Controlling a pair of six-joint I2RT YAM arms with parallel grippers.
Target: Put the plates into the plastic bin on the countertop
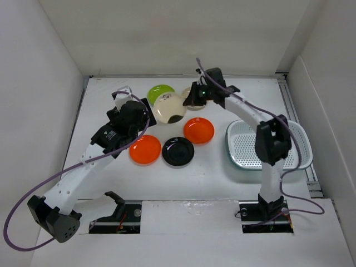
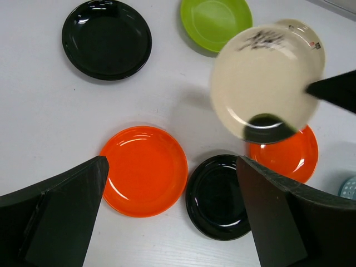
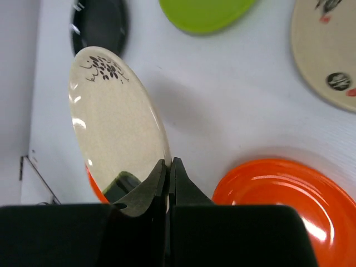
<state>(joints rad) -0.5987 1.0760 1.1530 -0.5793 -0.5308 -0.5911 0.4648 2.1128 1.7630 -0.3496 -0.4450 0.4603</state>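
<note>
The cream round plate [image 3: 114, 122] is pinched by its rim alone in the right gripper [image 3: 168, 167]; slippage is risked. The left gripper [image 2: 171, 161] is spread wide.

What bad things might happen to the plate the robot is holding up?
The right fingers pinch the cream plate only at its rim, and it hangs tilted, so it might slip and land on the orange plate near it. The open left fingers hover close by, so swinging the plate could bump them. It might also catch the plastic bin on its rim going in.
</note>
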